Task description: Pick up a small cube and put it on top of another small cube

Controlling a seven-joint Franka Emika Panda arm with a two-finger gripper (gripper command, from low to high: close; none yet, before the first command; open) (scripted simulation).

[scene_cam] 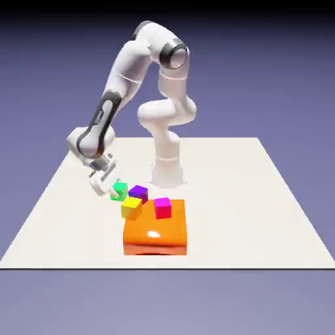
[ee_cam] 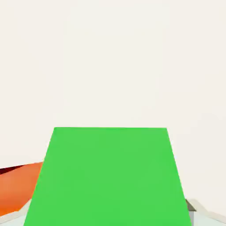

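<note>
– behind everything, a plain blue-violet backdrop [scene_cam: 281,98], darkening to black along the top; below, a smooth, cream tabletop [scene_cam: 229,196] with a thin dark front edge.
– and on it?
– toward the exterior view's left, the green cube [scene_cam: 119,191], flat-faced and sharp-edged, between the fingertips of the gripper [scene_cam: 116,192].
– open or closed?
– closed on the green cube, at the end of a glossy white arm [scene_cam: 173,111] with rounded casings and dark grey trim.
– lifted or resting?
– can't tell from these angles.
– any neighbours?
– just beside it, a purple cube [scene_cam: 139,192] and a yellow cube [scene_cam: 131,208]; farther right, a magenta cube [scene_cam: 162,208], seen against the top of a shiny orange block [scene_cam: 156,230] with softened edges and a bright highlight.
– and up close, from the hand?
– one matte green face, large and tapering upward, between pale fingertips [ee_cam: 207,218]; at lower left, only a rounded bit of orange with a dark red sliver. other cubes, exterior view only.
</note>
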